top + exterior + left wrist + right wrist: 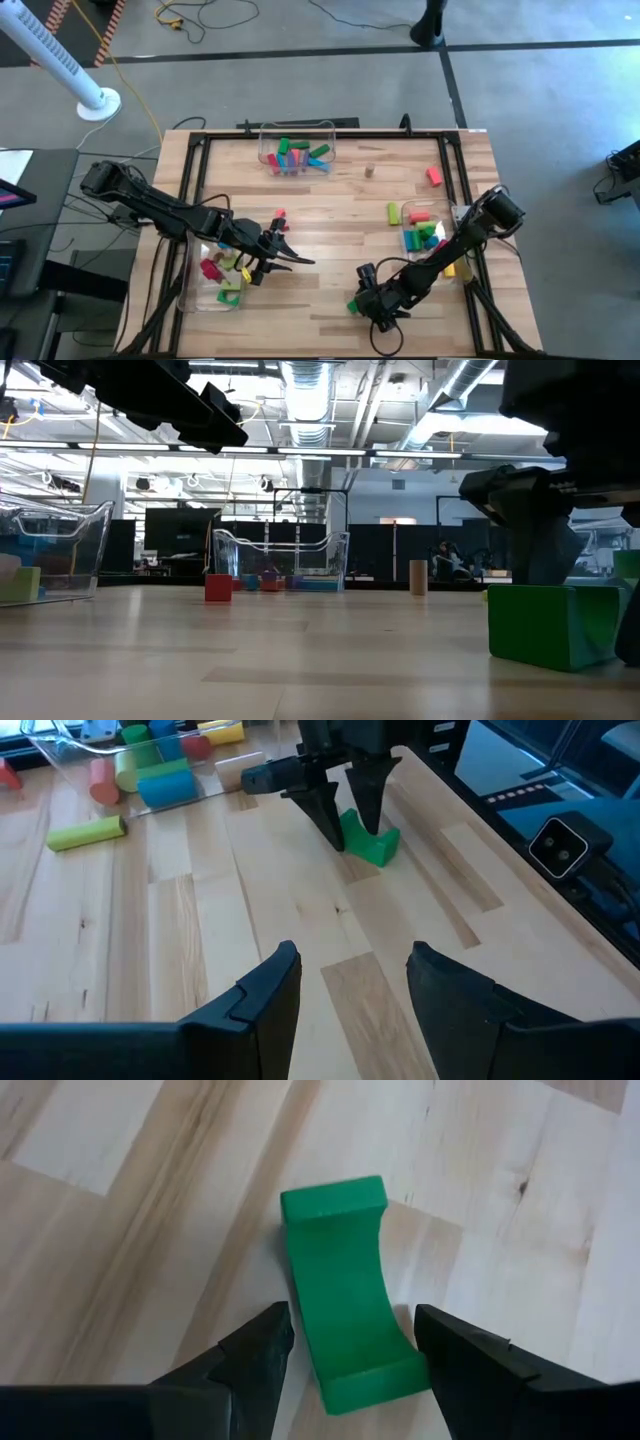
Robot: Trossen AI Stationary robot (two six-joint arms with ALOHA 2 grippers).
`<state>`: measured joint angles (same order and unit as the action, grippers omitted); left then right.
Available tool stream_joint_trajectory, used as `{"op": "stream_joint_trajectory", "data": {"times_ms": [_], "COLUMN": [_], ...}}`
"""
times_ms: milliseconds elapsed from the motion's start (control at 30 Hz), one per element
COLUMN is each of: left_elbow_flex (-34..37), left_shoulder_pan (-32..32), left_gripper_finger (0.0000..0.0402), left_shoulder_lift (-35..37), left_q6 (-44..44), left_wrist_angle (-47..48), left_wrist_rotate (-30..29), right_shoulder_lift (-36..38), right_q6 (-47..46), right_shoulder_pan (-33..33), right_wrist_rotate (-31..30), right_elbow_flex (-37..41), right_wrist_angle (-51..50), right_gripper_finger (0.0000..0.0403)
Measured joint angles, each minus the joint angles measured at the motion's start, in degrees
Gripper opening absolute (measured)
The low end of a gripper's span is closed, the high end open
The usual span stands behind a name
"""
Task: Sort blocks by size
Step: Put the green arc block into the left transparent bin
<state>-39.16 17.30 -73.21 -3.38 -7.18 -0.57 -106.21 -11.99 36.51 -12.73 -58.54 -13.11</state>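
Green arch block (345,1320) lies loose near the table's (330,215) front edge between the right gripper's (350,1355) wide fingers, not yet gripped; left gripper (285,250) hovers empty, half-open; bins (297,150) partly filled, several blocks (433,176) unsorted.

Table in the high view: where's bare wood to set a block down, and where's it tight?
Free: the wide centre strip between the far bin, the left gripper and the right gripper; only a tan cylinder stands at its far edge and a red block lies just beyond the left gripper. Also the near edge between the grippers. Crowded: beside the right bin, where a yellow-green cylinder and a red block lie loose, and around the left bin.
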Motion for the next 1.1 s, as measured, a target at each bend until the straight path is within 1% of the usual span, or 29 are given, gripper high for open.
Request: {"op": "stream_joint_trajectory", "data": {"times_ms": [167,267,367,567,700,867,1000,1100], "left_elbow_flex": [0.0,0.0,0.0,0.0,0.0,0.0,0.0,0.0], "left_shoulder_pan": [0.0,0.0,0.0,0.0,0.3,2.1,3.5,4.2], "left_gripper_finger": [0.0176,0.0176,0.0176,0.0176,0.0176,0.0176,0.0176,0.0176], "left_shoulder_lift": [0.0,0.0,0.0,0.0,0.0,0.0,0.0,0.0], "left_q6": [0.0,0.1,0.1,0.2,-0.7,-5.7,-10.8,-15.0], "left_wrist_angle": [0.0,0.0,0.0,0.0,0.0,-1.0,-3.1,-4.2], "left_wrist_rotate": [0.0,0.0,0.0,0.0,-0.1,-0.1,-0.1,-0.1], "right_shoulder_lift": [0.1,0.1,0.1,0.2,0.2,1.2,3.6,5.1], "right_q6": [-0.2,-0.2,-0.2,-1.8,-4.1,-7.8,-7.9,-6.4], "right_shoulder_pan": [-0.3,-0.3,-0.2,0.0,0.3,0.0,-0.7,-1.7], "right_wrist_rotate": [0.0,0.0,0.1,0.7,0.6,-0.5,-2.9,-3.6], "right_elbow_flex": [0.0,0.0,0.0,-0.1,-0.1,0.1,0.1,0.1], "right_wrist_angle": [-1.7,-2.0,-2.1,-2.9,-2.4,-1.9,0.3,3.5], "right_gripper_finger": [0.0247,0.0237,0.0214,0.0155,0.0154,0.0164,0.0163,0.0159]}}
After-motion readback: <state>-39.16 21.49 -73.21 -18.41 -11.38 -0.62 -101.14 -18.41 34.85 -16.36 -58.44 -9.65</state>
